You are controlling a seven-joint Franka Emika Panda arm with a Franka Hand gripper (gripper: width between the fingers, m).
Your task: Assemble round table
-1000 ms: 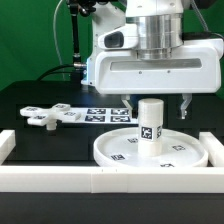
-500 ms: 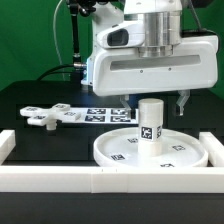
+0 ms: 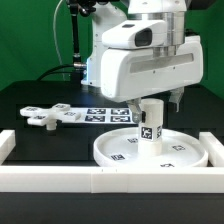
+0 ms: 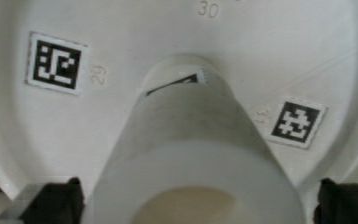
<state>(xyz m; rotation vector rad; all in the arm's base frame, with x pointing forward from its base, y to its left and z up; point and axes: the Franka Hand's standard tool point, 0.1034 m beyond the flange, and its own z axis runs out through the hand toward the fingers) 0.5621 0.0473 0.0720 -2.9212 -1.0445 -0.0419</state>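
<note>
The round disc (image 3: 150, 152) lies on the black table inside the white border bars. The short cylindrical leg (image 3: 150, 122) stands upright in the disc's middle. My gripper (image 3: 152, 98) hangs just above and behind the leg's top, open, one finger on each side and not touching it. In the wrist view the leg (image 4: 194, 140) fills the middle, with the dark fingertips (image 4: 51, 205) apart at either side and the disc (image 4: 140, 40) with its tags beyond. The cross-shaped foot (image 3: 45, 115) stands on its short stem on the table at the exterior view's left.
The marker board (image 3: 100, 113) lies behind the disc. White border bars run along the front (image 3: 110, 182), the exterior view's left (image 3: 7, 146) and right (image 3: 216, 146). A green backdrop stands behind the table.
The wrist has turned about its vertical axis, so the gripper body now faces at an angle. The fingers stay open around the leg's top. Leg, disc and foot have not moved.
</note>
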